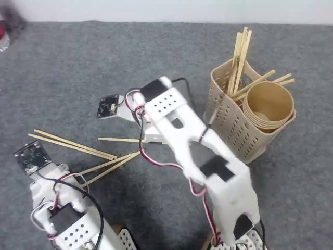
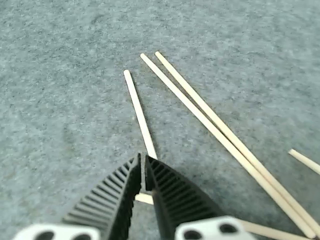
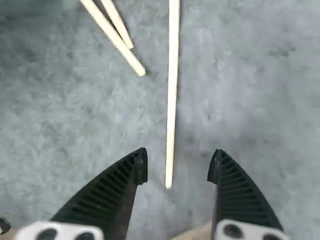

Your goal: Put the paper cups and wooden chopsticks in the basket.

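Risk in the high view is distance: the beige perforated plastic basket [image 1: 229, 122], already holding stacked tan paper cups [image 1: 268, 107] and several sticks, stands well apart from the loose wooden chopsticks [image 1: 73, 145] on the grey carpet [image 1: 78, 67].

From my left wrist, my left gripper [image 2: 145, 159] is pressed together on nothing, above thin pale chopsticks. So off-centre a hold could let it pivot or slip.

From my right wrist, my right gripper [image 3: 178, 159] stands apart, straddling the tip of a lone straight chopstick [image 3: 173, 90]. Closing there may flick it away.
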